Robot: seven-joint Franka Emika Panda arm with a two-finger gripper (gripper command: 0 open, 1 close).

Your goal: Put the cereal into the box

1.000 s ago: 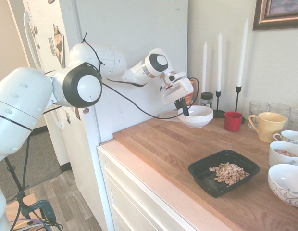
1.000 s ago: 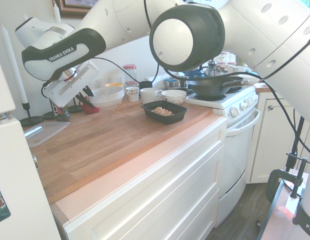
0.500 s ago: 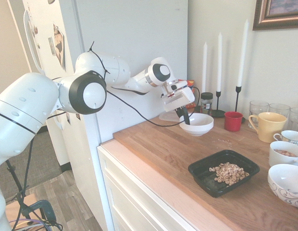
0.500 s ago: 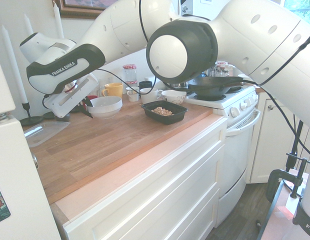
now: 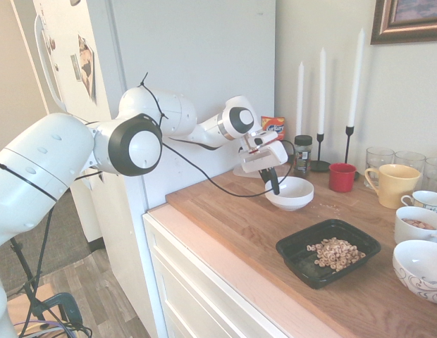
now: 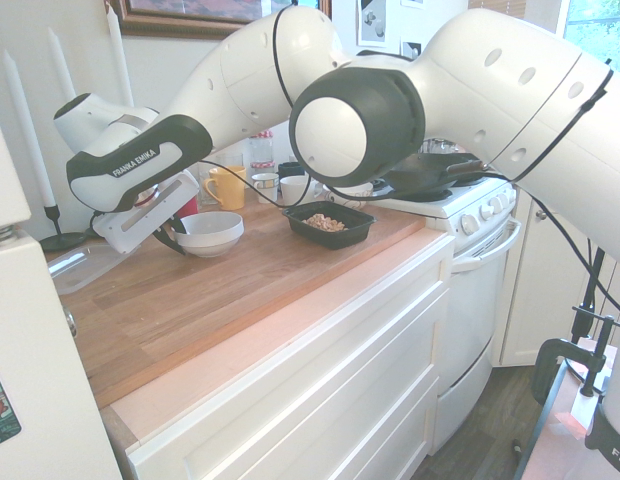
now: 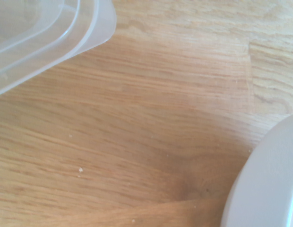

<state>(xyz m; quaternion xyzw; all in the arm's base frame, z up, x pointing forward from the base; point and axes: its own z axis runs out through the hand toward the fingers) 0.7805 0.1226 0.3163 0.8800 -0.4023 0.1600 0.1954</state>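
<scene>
- The cereal lies heaped in the box, the black tray near the counter's front edge.
- The gripper sits well apart from it, at the rim of the white bowl, apparently closed on that rim.
- The wrist view shows the clear container just beside the bowl's edge on the wooden counter.

The white jointed arm reaches forward, its black two-finger pincer tilted downward, fingers close together.
</scene>
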